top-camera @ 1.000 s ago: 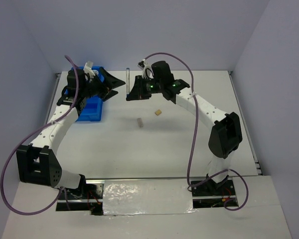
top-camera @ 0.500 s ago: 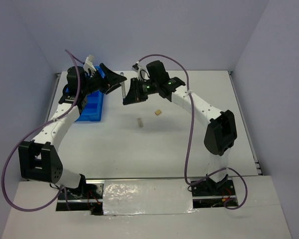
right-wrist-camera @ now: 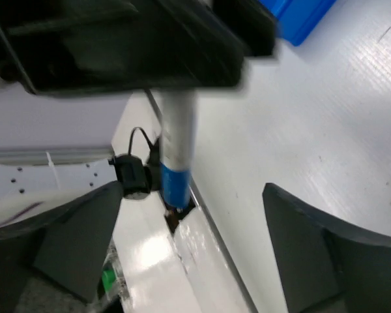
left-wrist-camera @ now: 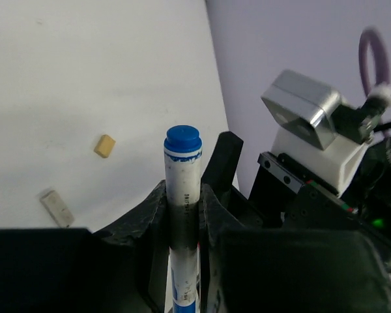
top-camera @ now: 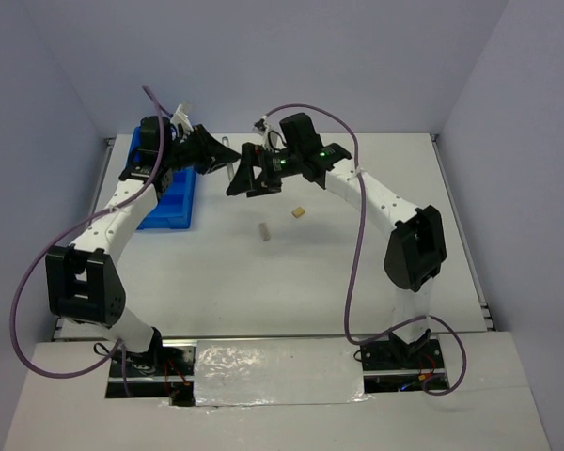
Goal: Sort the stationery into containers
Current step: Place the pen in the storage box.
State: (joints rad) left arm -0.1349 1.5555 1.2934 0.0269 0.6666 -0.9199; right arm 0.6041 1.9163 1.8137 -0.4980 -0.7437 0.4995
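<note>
Left fingers (left-wrist-camera: 151,212) now pressed in on the pen (left-wrist-camera: 182,171), one on each side of the barrel, blue cap poking up above them. That's new: a second ago that arm's fingers were still open just right of the tray (top-camera: 174,211) and the pen stood in the other gripper. And the right fingers (right-wrist-camera: 78,228) are spread wide, the pen's blue end hanging in the gap between them and touching neither side. So the handover looks done, the pen is with the left arm in mid-air between the two grippers, just right of the tray. I'd say it only needs carrying back and dropping into a compartment. Further out, two erasers, one beige (top-camera: 299,213) and one grey (top-camera: 264,230), lie on the tabletop (top-camera: 310,272) below the right arm, not yet sorted.
</note>
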